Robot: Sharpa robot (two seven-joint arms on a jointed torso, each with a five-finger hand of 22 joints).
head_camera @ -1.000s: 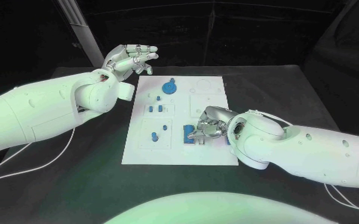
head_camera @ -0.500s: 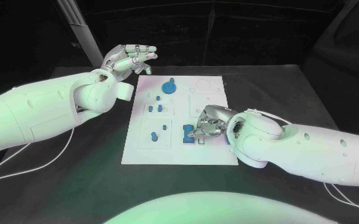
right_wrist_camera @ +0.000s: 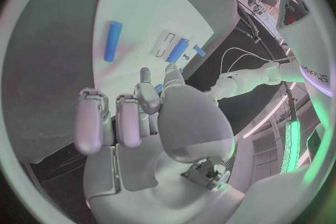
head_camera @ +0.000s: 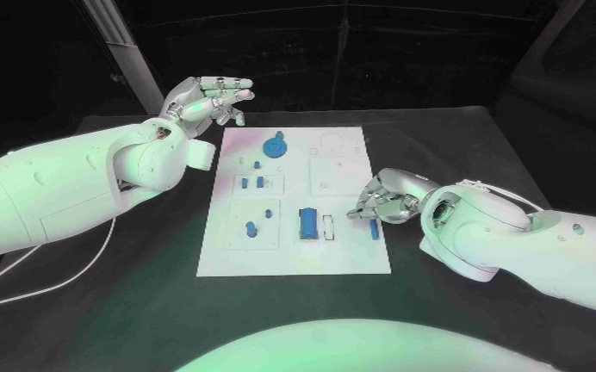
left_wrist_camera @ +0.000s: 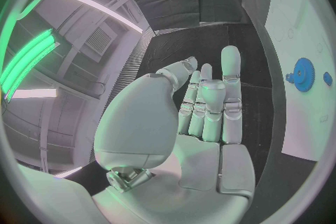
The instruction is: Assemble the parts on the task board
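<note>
Task board (head_camera: pixel 293 247) is seen as smooth matt white plastic. Parts (head_camera: pixel 307 222) look like smooth blue plastic. Counter (head_camera: pixel 149 303) is matt black. Hands, left hand (head_camera: pixel 207 98) and right hand (head_camera: pixel 388 200), are finished in silvery satin metal; arm shells are glossy white plastic.

A: What's the robot itself look like?

B: 2 chunky white arms with smooth rounded shells. The left arm (head_camera: pixel 87 178) has small dimples in its casing and a thin white cable (head_camera: pixel 69 273) looping out underneath it. The right arm (head_camera: pixel 522 238) has a white cable (head_camera: pixel 478 187) arching over its wrist.

A: And the hands?

B: Silver metal. The left hand (head_camera: pixel 205 98) and right hand (head_camera: pixel 391 195) have segmented fingers (left_wrist_camera: pixel 231 95) with rounded tips and a smooth domed thumb base (right_wrist_camera: pixel 192 129).
</note>
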